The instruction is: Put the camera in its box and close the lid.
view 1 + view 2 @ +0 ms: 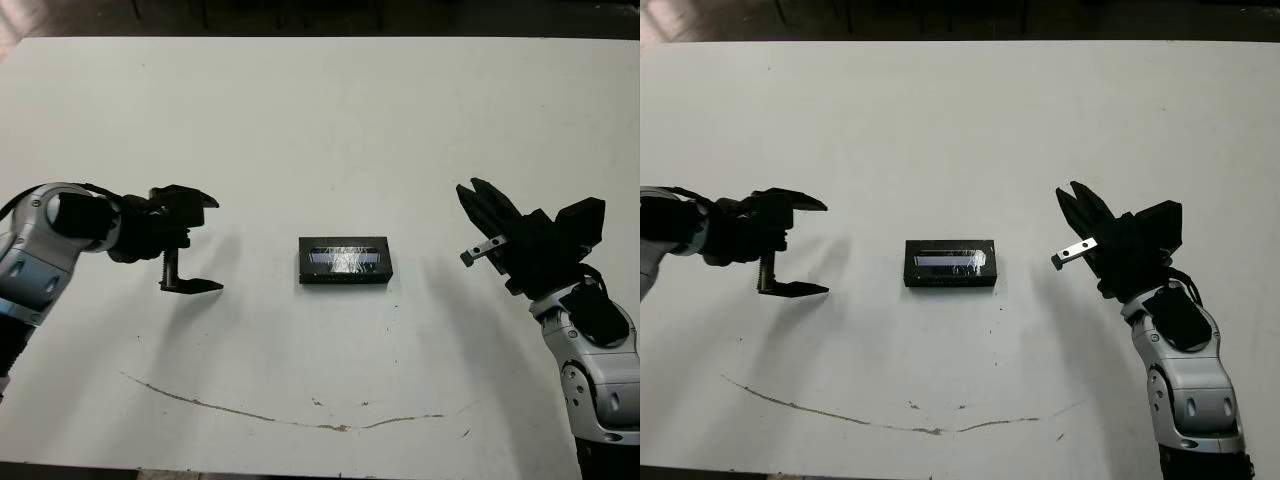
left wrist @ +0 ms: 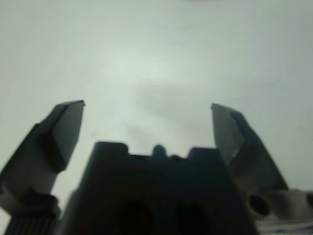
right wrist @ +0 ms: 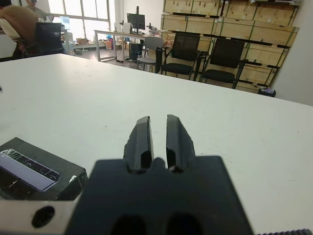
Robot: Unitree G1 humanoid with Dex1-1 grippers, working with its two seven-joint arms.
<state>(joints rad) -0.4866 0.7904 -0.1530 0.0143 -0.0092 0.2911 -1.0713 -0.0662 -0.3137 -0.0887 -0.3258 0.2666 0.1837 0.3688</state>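
Observation:
The lid [image 1: 345,261], a black cover with a glossy silvery strip on top, lies flat in the middle of the white table [image 1: 320,120]; it also shows in the right wrist view as the lid [image 3: 34,169]. The camera is hidden, and I cannot make out the box as separate from the lid. My left gripper [image 1: 216,245] hovers open well to the lid's left, its fingers [image 2: 66,127] wide apart and holding nothing. To the lid's right, my right gripper [image 1: 471,187] is shut and holds nothing, with its fingers [image 3: 143,137] almost together.
A thin dark curved mark [image 1: 300,420] runs across the table near its front edge. Beyond the table's far side, the right wrist view shows office chairs [image 3: 178,51], stacked wooden crates [image 3: 244,22] and a seated person [image 3: 19,22].

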